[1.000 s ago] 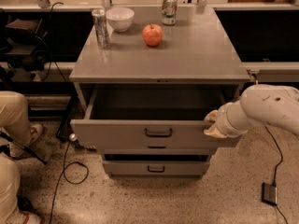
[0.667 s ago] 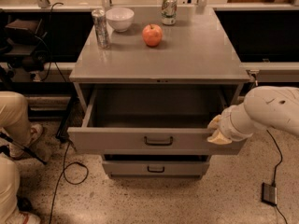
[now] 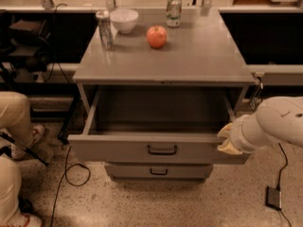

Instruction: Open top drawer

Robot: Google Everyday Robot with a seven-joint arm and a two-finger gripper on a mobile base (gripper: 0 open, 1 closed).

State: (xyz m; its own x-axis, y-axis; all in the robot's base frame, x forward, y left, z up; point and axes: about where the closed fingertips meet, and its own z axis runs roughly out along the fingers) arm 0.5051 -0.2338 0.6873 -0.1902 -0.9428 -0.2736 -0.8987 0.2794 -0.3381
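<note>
The wide grey metal top drawer (image 3: 118, 150) stands drawn well out of the front of the grey metal cabinet (image 3: 203, 56), directly below the cabinet's flat top. Its deep, plain grey inside is open to view and looks empty. The robot's pale, yellowish-tipped gripper (image 3: 228, 139) is at the drawer's right front corner, touching the top edge of the front panel, well to the right of the small black bar handle (image 3: 162, 150) at the panel's centre. The gripper is clenched on that edge, not merely resting against it.

As a judgement, the drawer will handle as a stiff, fairly heavy sheet-metal box that runs on slides. It will not flex or break, but its painted steel is smooth and likely slippery under a pad. Force applied at one corner tends to skew it in the runners (an off-centre pull can bind a wide drawer). The surest hold is the bar handle, with the top lip of the front panel near the centre as second choice.

Below the top drawer, a narrower grey drawer (image 3: 137, 171) sits closed in the cabinet. On the cabinet's top, towards the back, stand a red apple (image 3: 156, 36), a white bowl (image 3: 124, 20) and two metal cans (image 3: 104, 29), which a hard jerk could rock.
</note>
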